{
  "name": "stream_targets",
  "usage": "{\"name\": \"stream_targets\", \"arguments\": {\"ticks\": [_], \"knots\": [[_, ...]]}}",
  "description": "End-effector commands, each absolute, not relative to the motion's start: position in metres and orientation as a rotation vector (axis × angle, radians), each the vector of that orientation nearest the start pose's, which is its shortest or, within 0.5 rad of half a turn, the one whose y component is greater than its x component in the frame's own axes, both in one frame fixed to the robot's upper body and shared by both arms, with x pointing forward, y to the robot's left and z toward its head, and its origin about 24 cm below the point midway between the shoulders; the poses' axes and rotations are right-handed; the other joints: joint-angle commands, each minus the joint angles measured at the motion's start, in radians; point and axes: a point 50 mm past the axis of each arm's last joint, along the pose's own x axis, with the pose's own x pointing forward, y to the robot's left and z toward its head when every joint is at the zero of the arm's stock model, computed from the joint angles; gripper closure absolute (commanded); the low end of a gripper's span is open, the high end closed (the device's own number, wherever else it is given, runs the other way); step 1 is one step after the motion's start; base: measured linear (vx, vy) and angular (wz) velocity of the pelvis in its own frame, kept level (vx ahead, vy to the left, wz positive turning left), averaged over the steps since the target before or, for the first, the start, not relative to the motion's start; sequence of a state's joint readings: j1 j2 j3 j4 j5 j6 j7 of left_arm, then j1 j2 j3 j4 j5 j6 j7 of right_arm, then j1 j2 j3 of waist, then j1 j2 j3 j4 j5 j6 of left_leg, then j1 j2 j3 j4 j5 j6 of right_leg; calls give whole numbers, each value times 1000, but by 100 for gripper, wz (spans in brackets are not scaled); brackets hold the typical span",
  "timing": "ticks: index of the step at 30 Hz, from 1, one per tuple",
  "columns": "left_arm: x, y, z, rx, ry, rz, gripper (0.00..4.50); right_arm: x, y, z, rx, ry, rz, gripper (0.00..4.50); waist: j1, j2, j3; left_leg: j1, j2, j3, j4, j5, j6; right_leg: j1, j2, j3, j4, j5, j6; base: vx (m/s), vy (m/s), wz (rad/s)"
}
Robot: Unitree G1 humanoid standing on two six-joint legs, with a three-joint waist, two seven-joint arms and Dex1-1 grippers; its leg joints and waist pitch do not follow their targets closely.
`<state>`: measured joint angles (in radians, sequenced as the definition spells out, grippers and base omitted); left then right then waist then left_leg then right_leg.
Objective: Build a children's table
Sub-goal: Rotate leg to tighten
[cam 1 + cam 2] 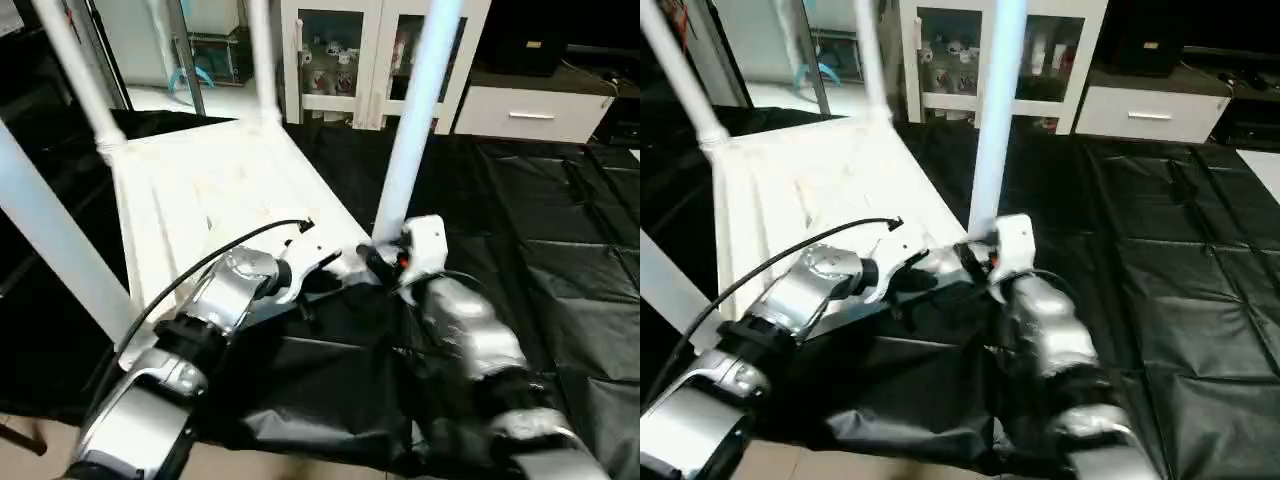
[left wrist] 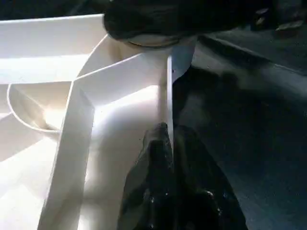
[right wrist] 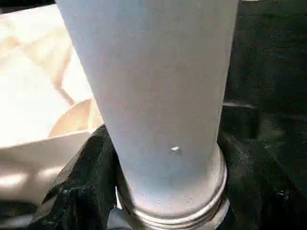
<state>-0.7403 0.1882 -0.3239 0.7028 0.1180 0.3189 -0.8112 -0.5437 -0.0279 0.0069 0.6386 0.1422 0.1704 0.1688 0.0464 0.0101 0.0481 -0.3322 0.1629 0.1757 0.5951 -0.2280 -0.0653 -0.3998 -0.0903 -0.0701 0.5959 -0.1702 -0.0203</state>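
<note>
The children's table lies upside down on a black sheet, its white ribbed underside [image 1: 200,190] facing up. White tube legs stand in its corner sockets: far left [image 1: 80,80], far right [image 1: 262,60], near left [image 1: 50,235] and near right [image 1: 415,120]. My left gripper [image 1: 318,262] is shut on the thin rim wall of the top [image 2: 168,81] at the near edge, beside the near right corner. My right gripper [image 1: 385,258] is closed around the base of the near right leg [image 3: 158,86], one black finger [image 3: 81,191] on each side just above the threaded collar.
The black sheet [image 1: 560,250] spreads wide to the right and toward me. A white cabinet with glass doors [image 1: 340,60] and a low white drawer unit [image 1: 530,110] stand behind. A black cable [image 1: 200,265] arcs over my left forearm. Bare floor [image 1: 300,465] shows at the near edge.
</note>
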Motion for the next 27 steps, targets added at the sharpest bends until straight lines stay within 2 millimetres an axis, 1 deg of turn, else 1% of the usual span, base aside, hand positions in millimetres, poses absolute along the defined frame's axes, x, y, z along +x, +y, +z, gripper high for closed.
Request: {"name": "stream_targets", "arguments": {"ticks": [1, 2, 3, 4, 5, 6, 8, 9, 10, 12, 13, 14, 15, 16, 17, 18, 19, 20, 21, 22, 23, 24, 25, 26, 27], "knots": [[346, 97, 41, 470, 581, -939, 450, 338, -104, 18, -39, 379, 164, 184, 6, -1, -53, -12, 55, -27, -92, -217, -3, 41, -68, 48, -80, -312, -187, 0, 0, 0], [346, 97, 41, 470, 581, -937, 450, 339, -101, 20, -55, 373, 158, 184, 7, 2, -54, -13, 54, -27, -92, -203, -3, 42, -69, 49, -77, -292, -191, 0, 0, 0], [346, 97, 41, 472, 581, -935, 450, 340, -99, 22, -59, 366, 158, 184, 7, 2, -55, -12, 54, -26, -92, -199, -2, 43, -68, 49, -76, -280, -192, 0, 0, 0], [347, 99, 40, 476, 582, -929, 450, 343, -93, 27, -63, 346, 160, 185, 8, 0, -55, -11, 54, -25, -91, -193, 6, 43, -69, 50, -74, -263, -198, 0, 0, 0], [347, 99, 40, 476, 582, -929, 450, 343, -93, 27, -63, 346, 160, 185, 8, 0, -55, -12, 54, -24, -91, -191, 9, 44, -69, 50, -74, -258, -199, 0, 0, 0], [347, 99, 40, 472, 584, -926, 450, 345, -91, 32, -65, 321, 160, 185, 8, -5, -56, -12, 55, -23, -90, -182, 16, 45, -70, 50, -73, -244, -202, 0, 0, 0], [346, 101, 39, 467, 585, -925, 450, 345, -85, 40, -52, 272, 195, 185, 10, 2, -56, -12, 55, -21, -89, -158, 26, 46, -70, 51, -69, -209, -212, 0, 0, 0], [345, 102, 38, 466, 586, -926, 450, 345, -81, 43, -34, 252, 224, 185, 9, 3, -55, -12, 55, -21, -89, -162, 27, 45, -69, 51, -70, -207, -214, 0, 0, 0], [345, 102, 38, 465, 587, -927, 450, 344, -77, 47, -10, 231, 255, 185, 9, 1, -54, -13, 55, -20, -89, -170, 31, 47, -70, 52, -71, -216, -215, 0, 0, 0], [344, 102, 37, 466, 588, -931, 450, 343, -75, 50, 3, 205, 273, 185, 11, 2, -54, -12, 56, -20, -90, -168, 31, 47, -71, 52, -72, -224, -215, 0, 0, 0], [344, 102, 37, 466, 590, -934, 450, 342, -75, 52, -1, 189, 277, 129, 12, 2, -54, -13, 57, -20, -90, -163, 31, 47, -71, 53, -71, -219, -215, 0, 0, 0], [344, 102, 37, 466, 590, -934, 450, 342, -75, 52, -1, 189, 277, 129, 13, 3, -54, -12, 57, -20, -90, -155, 32, 46, -70, 52, -70, -205, -217, 0, 0, 0], [344, 103, 36, 467, 591, -938, 450, 342, -76, 54, 10, 177, 282, 115, 12, 5, -54, -11, 57, -20, -90, -154, 31, 47, -69, 52, -69, -199, -219, 0, 0, 0], [344, 103, 37, 470, 591, -947, 450, 340, -80, 54, 20, 176, 282, 109, 12, 1, -54, -14, 57, -20, -90, -144, 35, 49, -66, 51, -67, -175, -220, 0, 0, 0], [344, 103, 37, 470, 591, -947, 450, 340, -80, 54, 20, 176, 282, 95, 14, 3, -54, -13, 58, -20, -90, -146, 35, 49, -69, 53, -67, -176, -220, 0, 0, 0], [343, 103, 37, 472, 589, -956, 450, 339, -86, 55, 23, 178, 279, 95, 13, -1, -52, -13, 58, -20, -91, -153, 36, 50, -68, 52, -69, -187, -218, 0, 0, 0], [343, 103, 37, 470, 588, -968, 450, 338, -92, 55, 30, 188, 293, 80, 14, 0, -51, -13, 58, -20, -91, -161, 36, 49, -69, 53, -70, -196, -216, 0, 0, 0], [343, 103, 37, 470, 588, -968, 450, 338, -92, 55, 30, 188, 293, 71, 15, -1, -50, -13, 58, -21, -93, -172, 36, 50, -69, 53, -72, -220, -207, 0, 0, 0], [342, 104, 37, 469, 589, -975, 450, 336, -97, 54, 41, 203, 317, 71, 14, 0, -51, -12, 58, -22, -93, -176, 34, 49, -70, 53, -72, -230, -206, 0, 0, 0], [339, 104, 36, 471, 593, -1013, 450, 331, -104, 52, 31, 242, 454, 71, 14, -1, -51, -13, 58, -22, -92, -179, 43, 52, -68, 53, -73, -227, -208, 0, 0, 0], [339, 104, 36, 471, 593, -1013, 450, 331, -104, 52, 31, 242, 454, 71, 18, -1, -51, -13, 60, -23, -91, -172, 48, 54, -70, 53, -72, -213, -208, 0, 0, 0], [338, 104, 35, 472, 594, -1023, 450, 330, -105, 52, 27, 251, 489, 71, 18, -1, -52, -13, 61, -22, -90, -162, 51, 53, -70, 54, -70, -198, -212, 0, 0, 0], [335, 104, 35, 470, 599, -1051, 450, 326, -112, 52, 1, 255, 592, 71, 18, 0, -53, -15, 59, -21, -88, -156, 62, 54, -69, 52, -67, -179, -227, 0, 0, 0], [330, 104, 34, 477, 603, -1098, 450, 318, -125, 53, -63, 254, 743, 71, 20, -2, -53, -18, 61, -22, -86, -139, 72, 59, -72, 52, -65, -156, -238, 0, 0, 0], [329, 104, 34, 475, 607, -1117, 450, 316, -129, 53, -86, 260, 781, 71, 20, -2, -53, -18, 61, -22, -86, -139, 72, 59, -72, 52, -65, -156, -238, 0, 0, 0]]}}
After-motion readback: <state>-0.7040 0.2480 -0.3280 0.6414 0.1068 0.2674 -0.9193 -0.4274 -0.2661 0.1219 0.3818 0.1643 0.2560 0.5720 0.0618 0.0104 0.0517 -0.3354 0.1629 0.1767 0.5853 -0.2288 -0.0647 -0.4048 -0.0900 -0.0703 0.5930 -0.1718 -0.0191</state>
